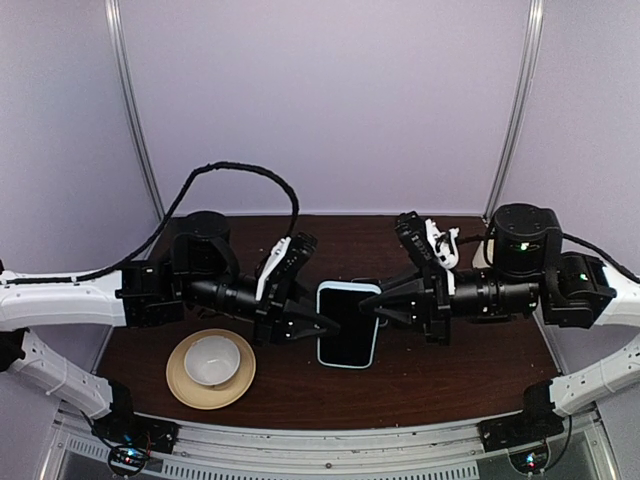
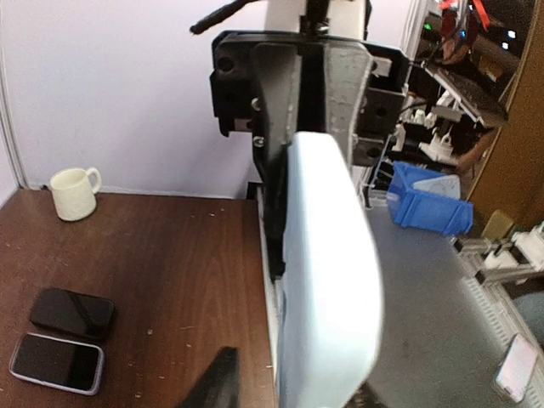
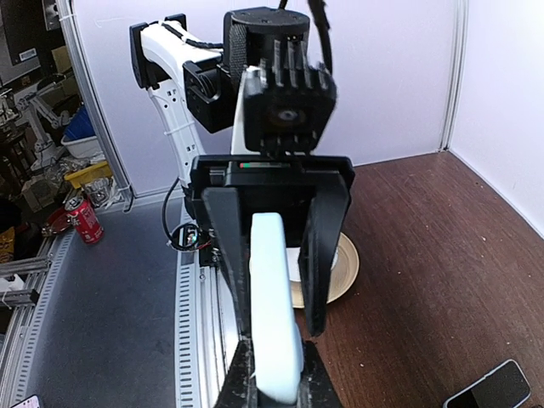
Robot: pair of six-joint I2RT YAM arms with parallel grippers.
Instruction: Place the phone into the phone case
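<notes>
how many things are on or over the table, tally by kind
phones: 2, the phone and a light-rimmed phone
phone case: 1
mug: 1
bowl: 1
plate: 1
total: 6

We are finding thin light-blue-edged phone case point(image 1: 348, 325) hanging over middle of dark brown wooden table point(image 1: 450, 380), between left gripper point(image 1: 320, 325) on its left and right gripper point(image 1: 382, 311) on its right. Round tan plate point(image 1: 180, 385) is lying at near left of table, white ceramic bowl point(image 1: 211, 358) sitting on it. In left wrist view we are spotting plain black slab phone point(image 2: 72, 313) lying just beside dark-screened light-rimmed phone point(image 2: 57, 361) on table, cream ceramic mug point(image 2: 75, 194) standing well behind them, near wall.
</notes>
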